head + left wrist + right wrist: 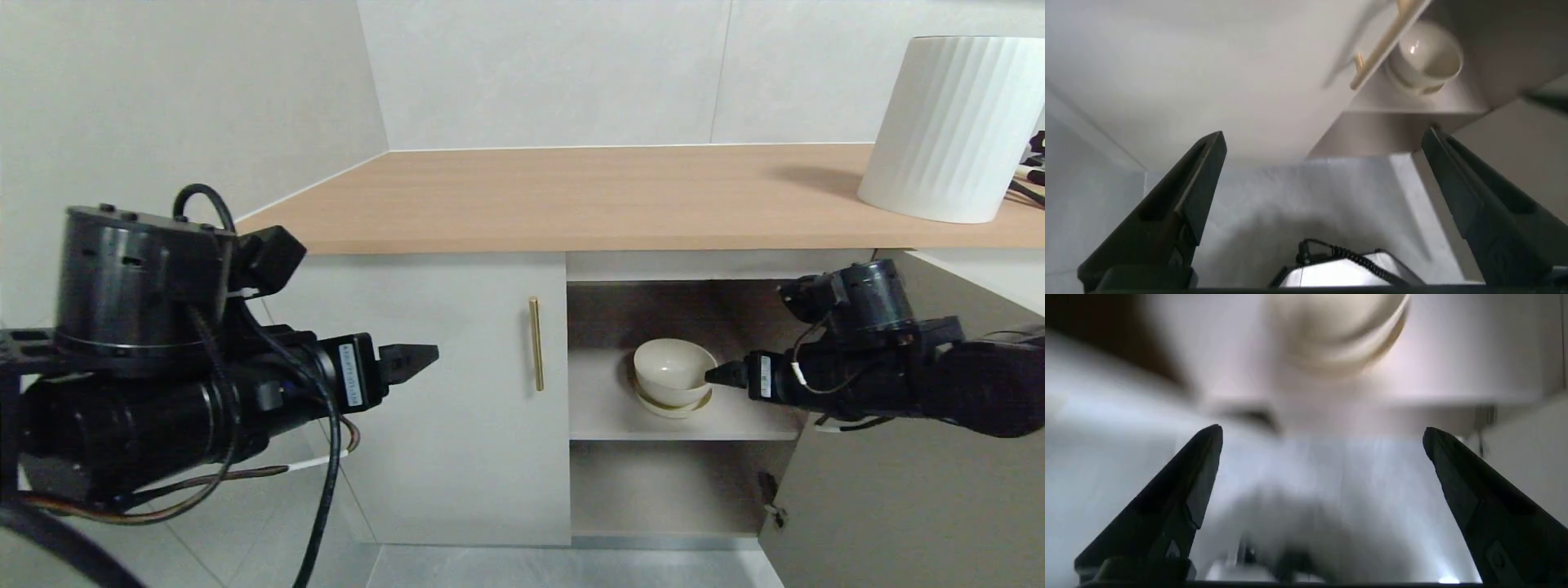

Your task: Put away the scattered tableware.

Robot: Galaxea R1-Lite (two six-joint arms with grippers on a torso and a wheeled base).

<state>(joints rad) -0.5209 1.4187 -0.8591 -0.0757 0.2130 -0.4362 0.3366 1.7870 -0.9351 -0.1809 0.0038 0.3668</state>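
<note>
Nearest to you, the left tool (412,359) hangs in front of the cabinet's closed door (457,392), level with its gold handle (535,343). It is released: in the left wrist view (1323,220) its two fingers (1176,220) stand wide apart with nothing between them.

The right tool (722,376) is held inside the open right half of the cabinet, beside the open door (898,490). It too is released, fingers (1167,514) spread in the right wrist view (1323,506). In the head view its tip meets the right rim of the bowl (673,367); you cannot tell whether it touches.

The cream bowl sits upright on the middle shelf (604,408), nested on a lower dish (673,406) of the same colour. The left wrist view shows the bowl (1425,55) past the handle, and the right wrist view shows it blurred (1343,327) beyond the fingers.

Above, the wooden surface (571,196) carries a ribbed white vessel (955,126) at its right end, near the tiled wall.
</note>
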